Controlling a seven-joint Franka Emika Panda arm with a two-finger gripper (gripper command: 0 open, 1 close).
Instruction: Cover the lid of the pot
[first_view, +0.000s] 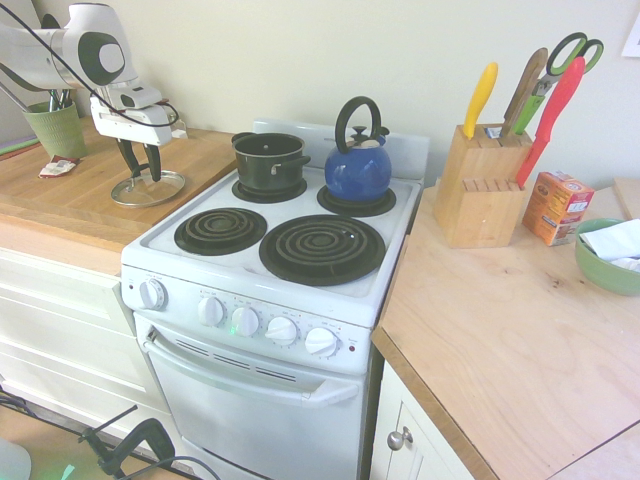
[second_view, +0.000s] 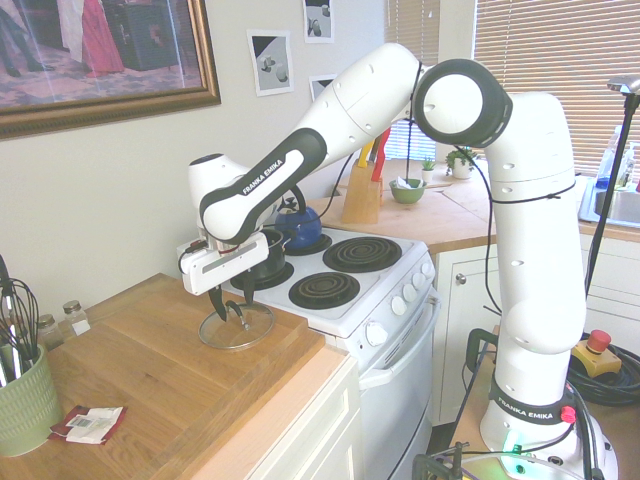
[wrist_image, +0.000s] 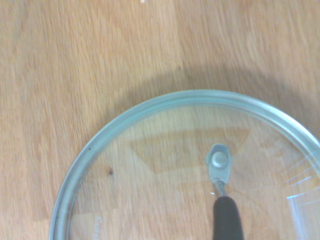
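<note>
The lid (first_view: 170, 188) is a round clear glass disc with a metal rim, lying flat on the wooden counter (first_view: 70, 205) left of the stove. My gripper (first_view: 142, 176) points straight down over its centre, fingers apart on either side of the lid's dark handle, fingertips close to the glass. From the other side, the gripper (second_view: 238, 316) stands over the lid (second_view: 215, 336) the same way. The wrist view shows the lid (wrist_image: 150, 165) and its handle (wrist_image: 227, 220) from just above. The dark pot (first_view: 270, 160) stands uncovered on the stove's back left burner, also visible as pot (second_view: 270, 252).
A blue kettle (first_view: 357, 170) occupies the back right burner beside the pot. The two front burners (first_view: 220, 230) are bare. A green cup of utensils (first_view: 55, 128) and a small packet (first_view: 60, 166) sit on the left counter. A knife block (first_view: 480, 185), orange box (first_view: 556, 205) and green bowl (first_view: 610, 262) are on the right.
</note>
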